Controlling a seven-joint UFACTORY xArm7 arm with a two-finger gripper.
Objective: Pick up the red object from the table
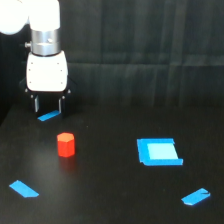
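1. Gripper (48, 104) spread, empty, pointing down, near the back of the table (110, 200) on the exterior view's left.
2. Red object (65, 144) upright on table, in front of gripper, apart from it.
3. Blue strip (48, 117) lies below the fingers.
4. Blue square (159, 151) well to the right.

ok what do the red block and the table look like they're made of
The red block looks like solid plastic or painted wood: uniform bright red-orange, flat faceted sides, no strong gloss. The picture is too blurred to decide between them. The table looks like a smooth, dark, slightly glossy board or laminate, since a faint red reflection shows just below the block.
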